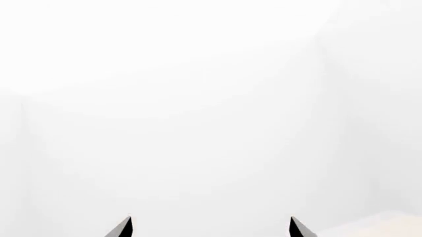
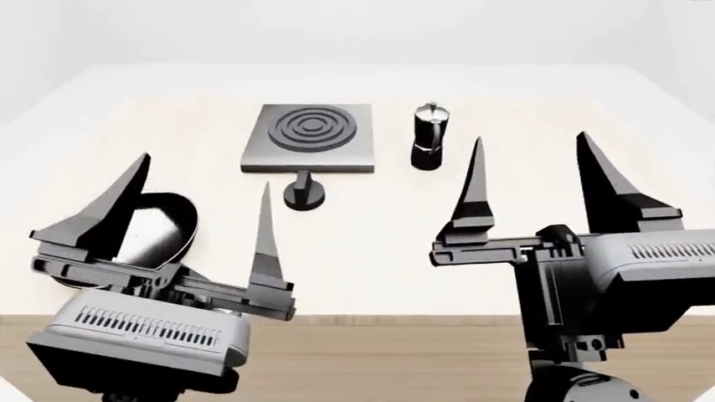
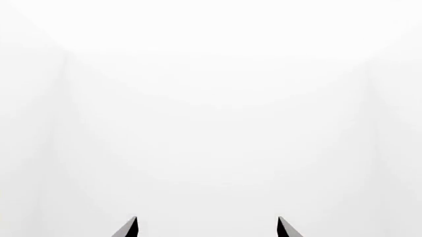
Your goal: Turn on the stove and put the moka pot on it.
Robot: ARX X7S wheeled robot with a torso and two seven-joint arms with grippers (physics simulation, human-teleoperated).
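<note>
1. Pincer of the left arm, the left pincer (image 2: pixel 201 205), fills the lower left of the head frame; its two dark pointed fingers stand wide apart and hold nothing. In the left wrist view only the two fingertips (image 1: pixel 122 228) show against white.
2. Frying pan (image 2: pixel 162 228), black and round, lies on the desk (image 2: pixel 369 251) at the left, partly hidden behind that pincer.
3. Stove (image 2: pixel 310 136), a flat grey square plate with concentric rings, sits in the upper centre of the head frame, with nothing on it.
4. Knob (image 2: pixel 304 193), small, black and round, stands just below the plate's lower edge, apart from both pincers.
5. Moka pot (image 2: pixel 428 136) stands upright on the desk just right of the plate, not on it.
6. Right pincer (image 2: pixel 531 180) fills the lower right; its fingers are spread and empty, well below the pot. The right wrist view shows only two tips (image 3: pixel 130 227) against white.
</note>
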